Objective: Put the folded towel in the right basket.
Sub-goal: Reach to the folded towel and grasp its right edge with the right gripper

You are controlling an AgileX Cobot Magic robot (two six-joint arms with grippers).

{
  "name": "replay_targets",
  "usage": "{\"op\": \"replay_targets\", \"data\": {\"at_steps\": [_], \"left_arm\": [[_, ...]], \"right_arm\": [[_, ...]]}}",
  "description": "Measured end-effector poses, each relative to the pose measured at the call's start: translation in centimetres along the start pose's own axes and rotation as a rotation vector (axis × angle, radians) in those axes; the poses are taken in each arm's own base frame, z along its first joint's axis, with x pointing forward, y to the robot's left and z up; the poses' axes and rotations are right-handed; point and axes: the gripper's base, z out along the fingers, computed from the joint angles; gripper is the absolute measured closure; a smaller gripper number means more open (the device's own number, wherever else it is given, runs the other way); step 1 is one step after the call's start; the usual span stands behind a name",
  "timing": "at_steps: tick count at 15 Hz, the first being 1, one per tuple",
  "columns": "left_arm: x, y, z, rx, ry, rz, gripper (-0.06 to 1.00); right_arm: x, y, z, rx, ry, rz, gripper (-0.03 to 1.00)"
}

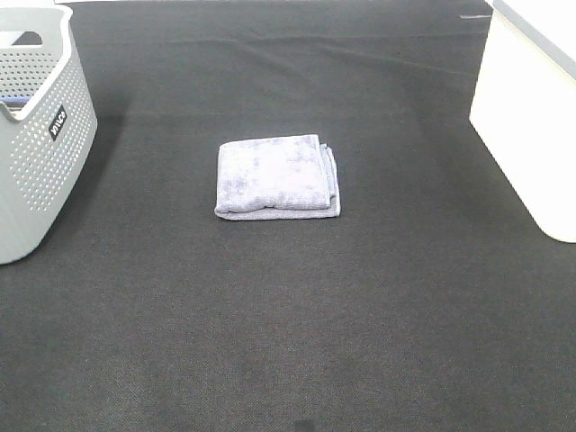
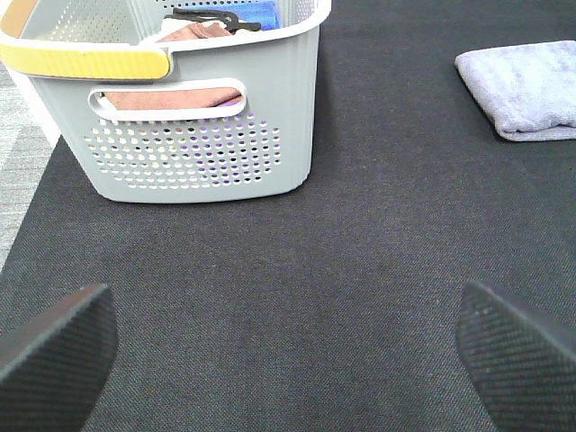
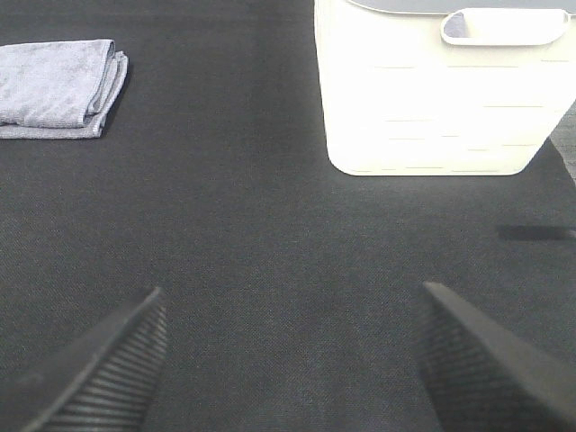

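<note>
On the dark woven worktop (image 1: 288, 342) a grey perforated basket (image 1: 36, 135), seemingly holding cloths (image 2: 171, 94), stands at left, the folded towel (image 1: 277, 176) lies flat in the middle, the white right basket (image 1: 531, 117) stands far right, and the left tool (image 2: 288, 351) and right tool (image 3: 292, 360) gape, empty.

The high camera looks steeply down onto the dark tabletop (image 1: 288, 342), far enough off to catch the folded towel (image 1: 277, 176) at centre, the grey basket (image 1: 36, 153) at its left edge and the white basket (image 1: 531, 117) at its right. Each wrist camera sits low near the tabletop, looking out between the left fingers (image 2: 54, 351) or the right fingers (image 3: 477, 360): one faces the grey basket closely, the other the white. All three share the towel.
</note>
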Motion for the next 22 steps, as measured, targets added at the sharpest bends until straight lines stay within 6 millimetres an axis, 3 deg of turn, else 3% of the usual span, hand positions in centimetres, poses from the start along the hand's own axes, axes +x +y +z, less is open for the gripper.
{"op": "replay_targets", "data": {"at_steps": [16, 19, 21, 22], "left_arm": [[0.0, 0.0, 0.0, 0.000, 0.000, 0.000, -0.03], [0.0, 0.0, 0.0, 0.000, 0.000, 0.000, -0.03], [0.0, 0.0, 0.0, 0.000, 0.000, 0.000, -0.03], [0.0, 0.0, 0.0, 0.000, 0.000, 0.000, -0.03]], "right_arm": [[-0.4, 0.0, 0.1, 0.000, -0.003, 0.001, 0.25], [-4.2, -0.3, 1.1, 0.008, -0.114, 0.013, 0.25], [-7.4, -0.7, 2.6, 0.012, -0.152, 0.027, 0.25], [-9.8, -0.8, 4.4, 0.003, -0.127, 0.046, 0.25]]}}
